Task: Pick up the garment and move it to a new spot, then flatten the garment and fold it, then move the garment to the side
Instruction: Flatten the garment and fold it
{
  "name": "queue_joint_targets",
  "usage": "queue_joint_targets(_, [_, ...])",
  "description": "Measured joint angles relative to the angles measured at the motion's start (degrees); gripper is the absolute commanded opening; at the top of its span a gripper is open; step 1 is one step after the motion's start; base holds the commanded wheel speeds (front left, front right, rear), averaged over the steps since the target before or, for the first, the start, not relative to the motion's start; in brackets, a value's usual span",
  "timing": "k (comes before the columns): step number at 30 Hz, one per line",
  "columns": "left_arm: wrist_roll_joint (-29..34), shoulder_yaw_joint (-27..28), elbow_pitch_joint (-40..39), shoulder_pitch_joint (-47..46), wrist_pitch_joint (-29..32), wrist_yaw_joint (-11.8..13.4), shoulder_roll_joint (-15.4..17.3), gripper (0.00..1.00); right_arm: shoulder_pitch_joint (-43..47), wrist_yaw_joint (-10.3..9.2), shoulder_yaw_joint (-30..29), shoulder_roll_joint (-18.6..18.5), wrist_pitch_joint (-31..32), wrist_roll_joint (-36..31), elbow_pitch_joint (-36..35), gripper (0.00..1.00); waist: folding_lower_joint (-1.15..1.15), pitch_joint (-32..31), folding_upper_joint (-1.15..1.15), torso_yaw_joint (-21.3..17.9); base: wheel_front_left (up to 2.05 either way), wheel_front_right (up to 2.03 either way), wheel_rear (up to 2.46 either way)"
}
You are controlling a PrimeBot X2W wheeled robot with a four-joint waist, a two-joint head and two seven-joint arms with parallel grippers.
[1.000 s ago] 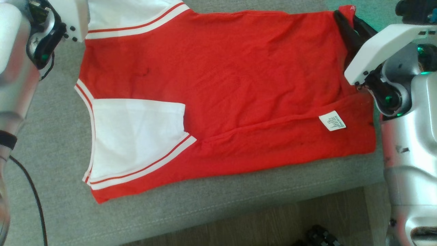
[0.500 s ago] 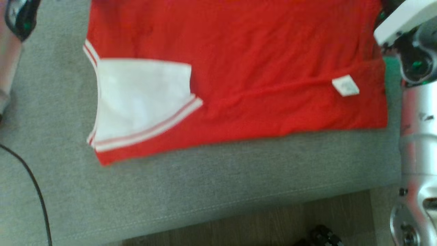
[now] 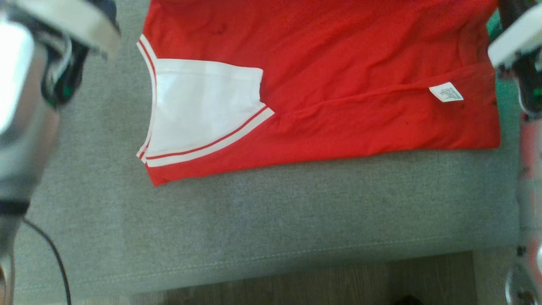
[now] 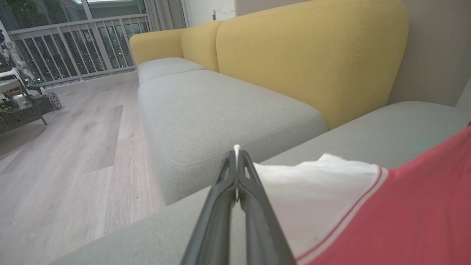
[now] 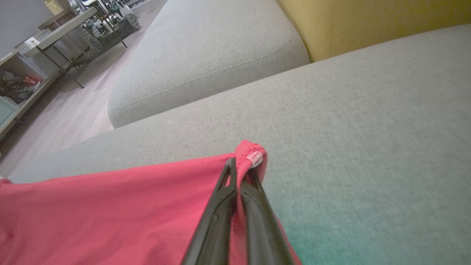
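Head view: the garment [image 3: 338, 63] runs off the edge at 12 o'clock. Its label [image 3: 446, 92] bears print too small to read. The left arm [image 3: 25, 106] at 9 o'clock and the right arm [image 3: 528, 169] at 3 o'clock are blurred and cropped. A dark thing [image 3: 407, 300] at 5 o'clock is cut off and cannot be identified.

This looks like the living room of a home, though one also used for robot work. A long sofa [image 4: 220, 106] with grey seat cushions [image 5: 206, 55] and plump yellow backrests [image 4: 312, 55] runs along a plain wall [image 4: 430, 48]. The floor [image 4: 73, 165] is pale wood-look plank. At the far end, tall windows [image 4: 110, 7] open onto a balcony railing [image 4: 73, 48], with a curtain [image 4: 162, 14] drawn to the side. Less homelike things stand at the edges: a wheeled machine [image 4: 22, 99] near the windows, a long table [image 5: 62, 27] on thin dark legs, and cluttered shelves [image 5: 14, 84] beside it.
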Motion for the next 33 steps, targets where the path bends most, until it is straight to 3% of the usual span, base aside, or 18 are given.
queue_joint_targets(6, [-0.4,3.9,-9.9,13.1,0.0,0.0,2.7,0.00,7.3,0.00,-0.2,-2.4,1.5,1.3,-4.3,0.00,0.00,-1.9,0.00,1.2,0.00,0.00,0.00])
queue_joint_targets(14, [-2.4,6.2,-22.0,27.2,0.1,3.5,6.1,0.00,16.5,0.00,-1.5,-2.8,4.6,1.8,-12.1,0.00,0.00,-4.2,0.00,2.0,0.00,0.00,0.00])
queue_joint_targets(22, [-3.9,5.4,-28.9,36.9,2.4,8.0,7.3,0.00,24.4,0.00,-3.3,-1.4,6.3,2.2,-16.5,0.00,0.00,-5.0,0.00,2.3,0.00,0.00,0.00])
queue_joint_targets(28, [-4.1,3.4,-29.7,41.2,2.5,10.2,6.6,0.00,26.2,0.00,-3.1,-0.3,6.7,1.5,-16.8,0.00,0.00,-5.3,0.00,2.2,0.00,0.00,0.00])
queue_joint_targets(29, [-4.1,3.3,-29.7,41.6,2.5,10.7,6.4,0.00,26.2,0.00,-2.9,-0.1,6.7,1.3,-16.8,0.16,0.00,-5.4,0.00,2.1,0.00,0.00,0.00])
queue_joint_targets(30, [-4.2,3.3,-29.5,42.0,2.4,11.1,5.9,0.00,26.2,0.00,-2.7,0.2,6.6,1.1,-16.7,0.44,0.00,-5.6,0.00,2.1,0.00,0.00,0.00])
queue_joint_targets(31, [-4.1,3.2,-29.3,42.3,2.3,11.6,5.2,0.00,26.2,0.00,-2.5,0.4,6.2,1.1,-16.6,0.91,0.00,-5.8,0.00,2.0,0.00,0.00,0.00])
queue_joint_targets(32, [-4.2,3.0,-29.0,42.6,2.2,12.0,4.4,0.00,26.3,0.00,-2.5,0.6,5.5,0.7,-16.4,1.00,0.00,-6.1,0.00,1.9,0.00,0.00,0.00])
queue_joint_targets(33, [-4.6,2.9,-28.7,43.1,2.1,12.4,3.6,0.28,26.3,0.00,-2.6,0.8,4.9,0.1,-16.4,1.00,0.00,-6.4,0.00,1.9,0.00,0.00,0.00])
